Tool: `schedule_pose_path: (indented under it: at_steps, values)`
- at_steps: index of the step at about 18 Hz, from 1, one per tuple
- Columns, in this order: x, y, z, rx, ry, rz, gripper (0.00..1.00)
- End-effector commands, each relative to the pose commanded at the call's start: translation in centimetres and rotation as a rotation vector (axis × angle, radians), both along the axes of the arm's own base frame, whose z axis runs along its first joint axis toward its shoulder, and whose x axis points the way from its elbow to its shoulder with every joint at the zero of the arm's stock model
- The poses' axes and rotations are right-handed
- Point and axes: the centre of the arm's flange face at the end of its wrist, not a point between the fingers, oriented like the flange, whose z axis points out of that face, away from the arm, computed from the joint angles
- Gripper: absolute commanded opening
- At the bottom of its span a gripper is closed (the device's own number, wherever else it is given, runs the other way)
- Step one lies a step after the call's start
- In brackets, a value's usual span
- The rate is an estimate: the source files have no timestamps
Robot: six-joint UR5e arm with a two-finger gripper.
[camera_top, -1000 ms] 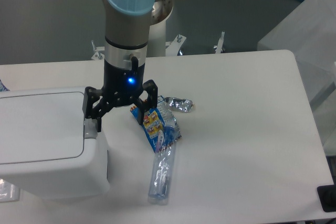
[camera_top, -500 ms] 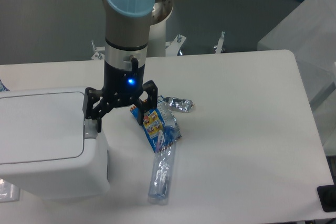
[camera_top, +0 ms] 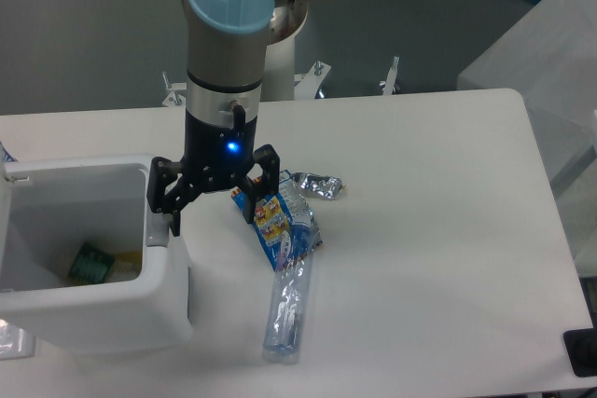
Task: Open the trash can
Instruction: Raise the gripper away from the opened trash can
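we see trash can (camera_top: 93,272) lid up; gripper (camera_top: 214,195) spread wide, empty, one finger at rim latch. risk: careless retreat snags rim, shifts bin.

One white trash can (camera_top: 103,309) stands open on one white table (camera_top: 438,258). Inside the can, one green item (camera_top: 90,263) and one yellow item (camera_top: 129,261) are visible; what they are cannot be told. On the table lie three pieces of litter: one clear plastic bottle (camera_top: 286,309), one blue printed wrapper (camera_top: 277,221), and one crumpled silver foil packet (camera_top: 320,186). One robot arm (camera_top: 229,53) carries one black gripper (camera_top: 211,203) with two fingers.
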Motion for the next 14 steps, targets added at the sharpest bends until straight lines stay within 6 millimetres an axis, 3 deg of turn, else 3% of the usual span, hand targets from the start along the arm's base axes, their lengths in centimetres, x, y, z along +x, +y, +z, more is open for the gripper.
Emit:
schedule_pose_path:
  at_steps: [7,9,14]
  values:
    - [-1.2,-0.1,3.5,0.046,0.056,0.004,1.0]
    - [-2.6,-0.4,5.0,0.067,0.082,0.02,1.0]
    - [-6.3,-1.4,6.7,0.032,0.2,-0.009,1.0]
